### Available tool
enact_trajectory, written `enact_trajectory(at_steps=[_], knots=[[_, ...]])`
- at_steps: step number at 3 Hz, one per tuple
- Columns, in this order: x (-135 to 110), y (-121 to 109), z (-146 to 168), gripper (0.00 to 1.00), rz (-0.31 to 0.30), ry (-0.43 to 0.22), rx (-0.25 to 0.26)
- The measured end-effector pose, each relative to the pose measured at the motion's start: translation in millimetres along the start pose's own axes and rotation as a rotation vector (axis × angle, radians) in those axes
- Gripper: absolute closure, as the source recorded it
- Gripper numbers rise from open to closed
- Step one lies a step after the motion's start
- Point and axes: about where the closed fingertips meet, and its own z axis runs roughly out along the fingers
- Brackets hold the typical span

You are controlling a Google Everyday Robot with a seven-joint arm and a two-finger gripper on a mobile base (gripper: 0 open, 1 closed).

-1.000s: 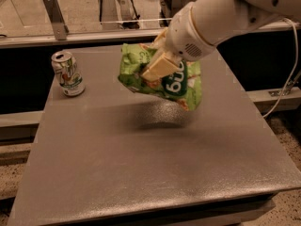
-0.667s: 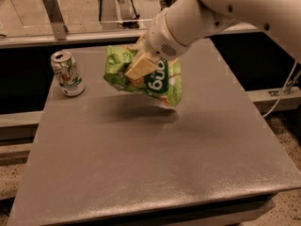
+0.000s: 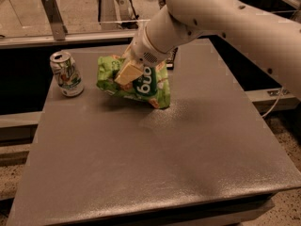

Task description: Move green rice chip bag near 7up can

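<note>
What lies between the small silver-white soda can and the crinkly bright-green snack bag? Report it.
Only bare grey tabletop, in the camera view; the gripper clamps the green bag, apart from the can.

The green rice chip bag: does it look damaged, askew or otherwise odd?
The green rice chip bag hangs tilted and crumpled, its lettering sideways, because the tool pinches its upper middle. No spill shows. The 7up can stands upright beside it, apart.

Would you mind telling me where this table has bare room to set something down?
The table is bare across its near half and right side. The far left is crowded: 7up can, green rice chip bag beside it, tool clamped on the bag.
</note>
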Motion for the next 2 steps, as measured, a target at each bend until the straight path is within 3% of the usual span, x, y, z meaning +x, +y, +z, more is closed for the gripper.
enact_trajectory(at_steps=[1, 2], knots=[[-5, 2, 21, 1.0, 0.003, -0.007, -0.035], [-19, 7, 41, 0.82, -0.008, -0.033, -0.077]])
